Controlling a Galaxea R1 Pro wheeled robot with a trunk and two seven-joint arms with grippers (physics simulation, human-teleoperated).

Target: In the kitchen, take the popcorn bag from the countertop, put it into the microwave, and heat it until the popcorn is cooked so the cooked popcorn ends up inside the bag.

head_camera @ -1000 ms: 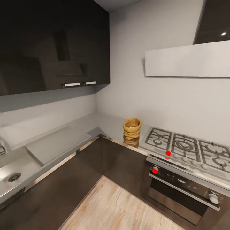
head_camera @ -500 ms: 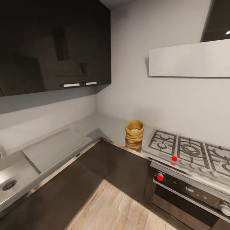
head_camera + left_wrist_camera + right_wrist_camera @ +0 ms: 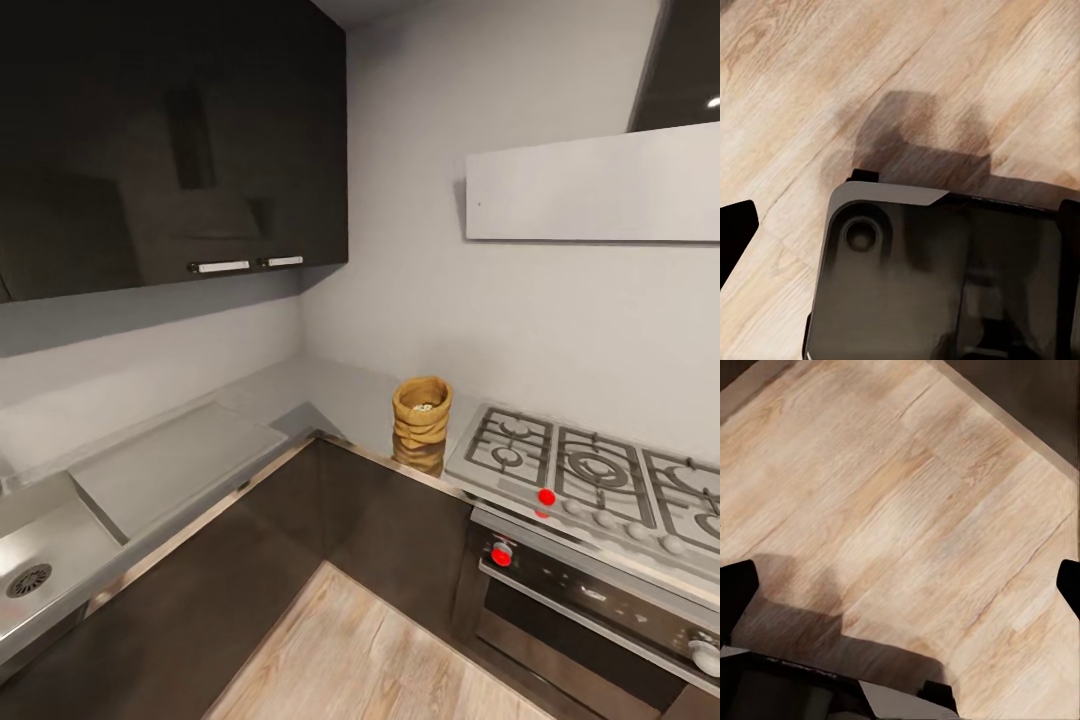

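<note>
The popcorn bag [image 3: 421, 417] stands upright at the counter's [image 3: 340, 395] inner corner, just beside the gas hob [image 3: 590, 470] (popcorn [image 3: 424, 407] inside); both grippers' fingers' opening cannot be told.

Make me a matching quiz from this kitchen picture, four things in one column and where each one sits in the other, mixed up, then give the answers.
Things:
1. popcorn bag
2. gas hob
3. sink drain
4. white hood

Places:
A. on the wall above the burners
B. in the basin at the near left end of the countertop
C. upright in the countertop's corner, just left of the hob
D. set into the worktop above the steel oven

Pairs: 1-C, 2-D, 3-B, 4-A
</note>
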